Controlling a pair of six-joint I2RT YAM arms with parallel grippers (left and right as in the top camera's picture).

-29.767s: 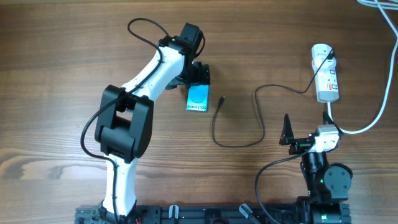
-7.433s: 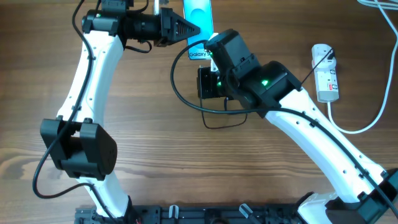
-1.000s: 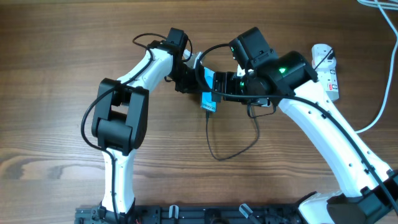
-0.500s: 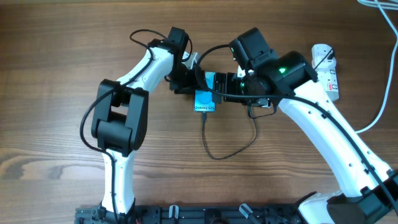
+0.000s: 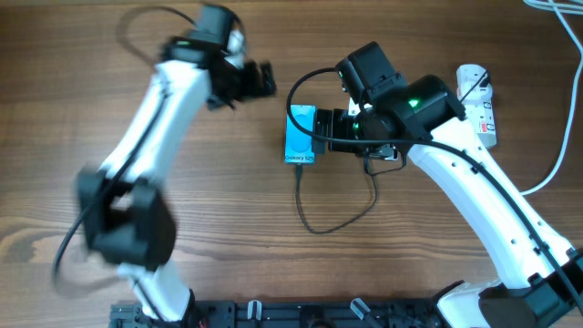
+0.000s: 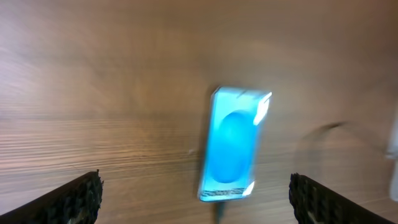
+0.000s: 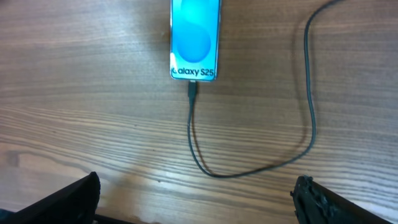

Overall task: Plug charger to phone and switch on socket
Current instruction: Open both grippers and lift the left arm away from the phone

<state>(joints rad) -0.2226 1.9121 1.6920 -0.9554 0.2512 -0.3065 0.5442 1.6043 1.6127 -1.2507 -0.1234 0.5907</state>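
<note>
The phone [image 5: 301, 137] lies flat on the wooden table with its cyan screen up and the "Galaxy" strip toward the near side. It also shows in the left wrist view [image 6: 231, 143] and the right wrist view [image 7: 195, 37]. The charger [image 5: 314, 226], a thin black cable, has its small tip in the phone's near end [image 7: 193, 90]; it loops right toward the socket [image 5: 477, 107]. My left gripper [image 5: 262, 80] is open, empty and blurred, up-left of the phone [image 6: 196, 190]. My right gripper [image 5: 326, 133] is open and empty just right of the phone [image 7: 196, 190].
A thicker white cable [image 5: 557, 169] runs from the socket's near end along the table's right side. A second white cable [image 5: 567, 27] crosses the far right corner. The right arm's body [image 5: 410, 109] hangs between the phone and the socket.
My left gripper has let go of the phone and swung away up and to the left. The phone now lies flat on the table. The right arm has moved in toward the phone.
</note>
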